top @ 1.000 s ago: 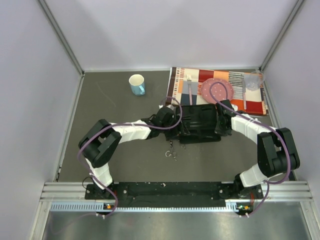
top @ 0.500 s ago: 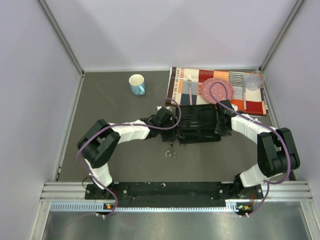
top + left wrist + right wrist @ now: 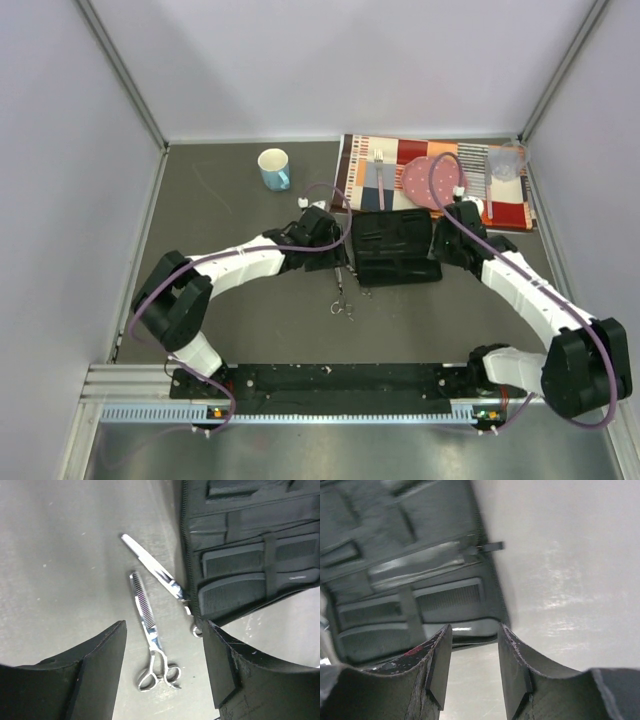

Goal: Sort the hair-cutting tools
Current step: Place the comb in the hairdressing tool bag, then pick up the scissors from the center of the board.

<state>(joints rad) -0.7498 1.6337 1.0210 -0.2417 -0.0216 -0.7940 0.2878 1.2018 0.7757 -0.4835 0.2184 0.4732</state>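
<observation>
Top external: both my arms have backed off the zip case [image 3: 395, 245] within the last second. They were bunched over it from either side. Now it lies open and uncovered, my right elbow has swung out wide and my left forearm sits further left.

My right gripper [image 3: 474, 630] was clamped and is now spread, with nothing between the fingers. It hangs over the case's right edge near the zip pull [image 3: 490, 545]. That view is blurred. I read this as letting go of the case, not a pick.

My left gripper [image 3: 163, 626] is spread wide and empty, much as it was. It hovers over the table [image 3: 60, 555] just left of the case.

Tools, from the left wrist view:
- The toothed scissors [image 3: 149, 625] lie flat on the table right under my left fingers, finger loops at the near end.
- The plain scissors [image 3: 159, 576] lie near them at an angle, not touching them, with the handle end against the case's zip edge.
- The straight comb [image 3: 235, 562] and second comb [image 3: 225, 594] look tucked under the strap [image 3: 270, 555] inside the case.

My read is that opening the case is done, the combs look stowed, and the scissors are what's left. The left is already lined up on the toothed pair. The risk is thin flat metal skidding on a hard table, and the plain pair sits tight against the zip.
</observation>
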